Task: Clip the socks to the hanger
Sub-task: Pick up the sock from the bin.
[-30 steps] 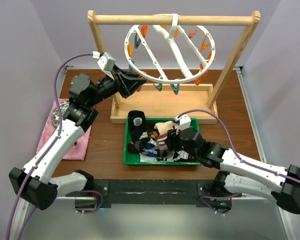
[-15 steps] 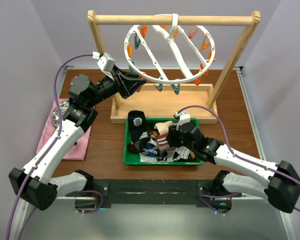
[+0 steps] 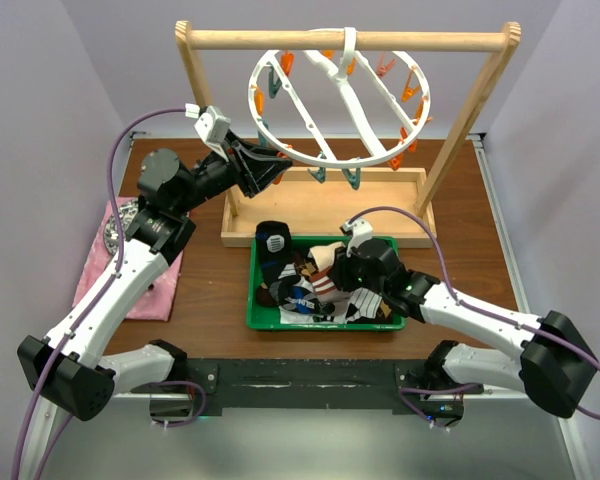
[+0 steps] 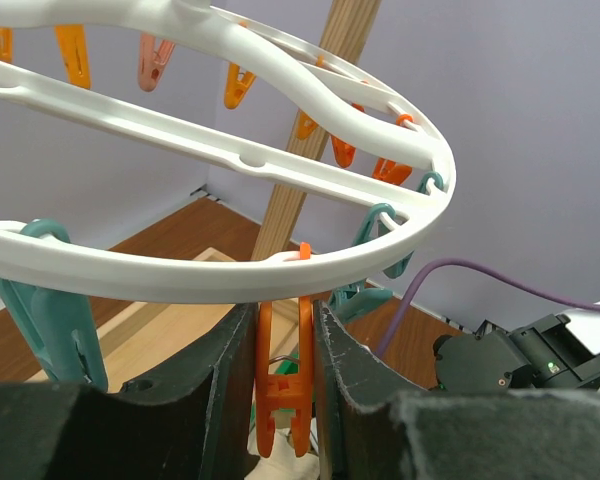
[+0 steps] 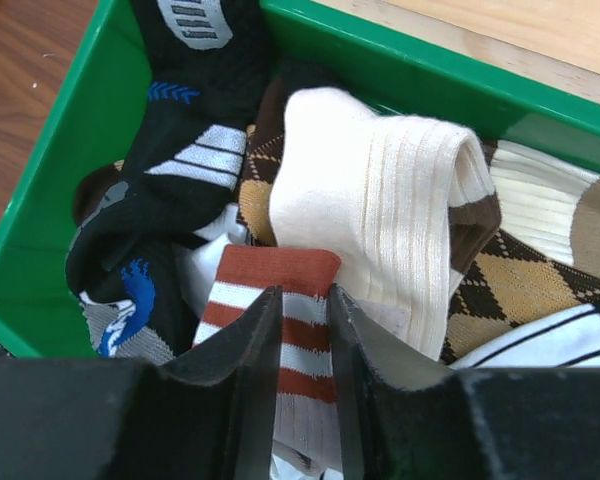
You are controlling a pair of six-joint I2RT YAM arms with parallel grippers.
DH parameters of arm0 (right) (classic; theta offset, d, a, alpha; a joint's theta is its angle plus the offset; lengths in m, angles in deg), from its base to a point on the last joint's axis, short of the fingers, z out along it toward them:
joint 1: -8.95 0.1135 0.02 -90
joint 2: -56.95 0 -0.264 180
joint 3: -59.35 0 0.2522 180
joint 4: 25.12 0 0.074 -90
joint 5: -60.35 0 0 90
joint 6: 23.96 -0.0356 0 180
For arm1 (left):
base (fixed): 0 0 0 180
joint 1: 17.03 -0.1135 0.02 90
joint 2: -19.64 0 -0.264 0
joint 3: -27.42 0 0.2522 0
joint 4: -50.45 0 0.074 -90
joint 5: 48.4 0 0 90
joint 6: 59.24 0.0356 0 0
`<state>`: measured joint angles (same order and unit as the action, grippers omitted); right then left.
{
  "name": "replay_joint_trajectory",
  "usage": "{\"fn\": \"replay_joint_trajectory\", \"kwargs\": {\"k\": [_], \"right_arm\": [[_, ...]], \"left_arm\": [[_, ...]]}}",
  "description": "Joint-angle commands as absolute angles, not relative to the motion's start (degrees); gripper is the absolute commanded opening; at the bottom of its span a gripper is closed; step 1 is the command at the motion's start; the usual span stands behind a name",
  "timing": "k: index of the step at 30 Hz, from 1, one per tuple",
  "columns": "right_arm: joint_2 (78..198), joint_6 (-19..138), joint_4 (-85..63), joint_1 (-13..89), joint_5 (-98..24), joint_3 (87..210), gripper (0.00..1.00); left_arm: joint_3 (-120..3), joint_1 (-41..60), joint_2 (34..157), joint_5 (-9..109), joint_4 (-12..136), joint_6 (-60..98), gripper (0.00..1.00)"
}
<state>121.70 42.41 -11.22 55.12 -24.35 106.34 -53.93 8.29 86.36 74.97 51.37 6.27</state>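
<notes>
Up at the hanger [image 4: 180,275], hung by its hook from the wooden frame [image 3: 430,41]: grips one orange peg [image 4: 283,390] under the rim, with the left jaws closed against both sides of it. Probably done to keep this peg ready and to stop the ring from swinging, for pushing a sock in later. Cannot tell whether the peg is pressed open.

Down in the green bin [image 3: 252,290] on the counter [image 3: 210,270]: reaches with the right jaws into the socks [image 3: 305,285], a loose heap there with none clipped yet. Closes these jaws on the cuff of a red-and-white striped sock [image 5: 300,300], just beside a cream sock [image 5: 380,210]. Seems about to pinch the cloth, without lifting it yet. Takes this one, it seems, because it lies on top and is free to come out without dragging the others.

Compared with one second earlier: has pushed the right arm further to the left and deeper over the bin, and has narrowed its jaws from a wider gap. Has kept the left arm and its grip on the peg the same. No visible shift of hanger or bin.
</notes>
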Motion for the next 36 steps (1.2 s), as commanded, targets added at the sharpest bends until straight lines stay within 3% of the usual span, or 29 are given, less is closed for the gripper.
{"fn": "replay_joint_trajectory", "kwargs": {"k": [1, 7, 18, 24, 28, 36], "right_arm": [[120.06, 43.9, -12.42, 55.0, -25.96, 107.65, 0.25], [117.25, 43.63, -10.06, 55.0, -27.27, 108.09, 0.02], [105.82, 46.61, -6.71, 59.46, -26.41, 113.88, 0.0], [111.44, 57.68, -6.17, 70.19, -16.64, 128.73, 0.0], [116.09, 61.46, -6.35, 70.47, -15.95, 135.58, 0.0], [117.6, 65.42, -14.87, 70.47, -8.74, 133.93, 0.0]], "left_arm": [[-52.52, 8.55, 84.68, 77.9, 50.59, 6.06, 0.0], [-52.7, 8.55, 84.42, 77.55, 51.12, 6.67, 0.0], [-53.92, 8.64, 85.21, 77.02, 51.73, 7.73, 0.0], [-58.04, 9.08, 87.4, 77.72, 53.93, 11.06, 0.0], [-60.34, 9.34, 88.11, 78.16, 54.2, 12.12, 0.0], [-61.74, 9.43, 88.46, 78.6, 53.49, 12.91, 0.0]]}}
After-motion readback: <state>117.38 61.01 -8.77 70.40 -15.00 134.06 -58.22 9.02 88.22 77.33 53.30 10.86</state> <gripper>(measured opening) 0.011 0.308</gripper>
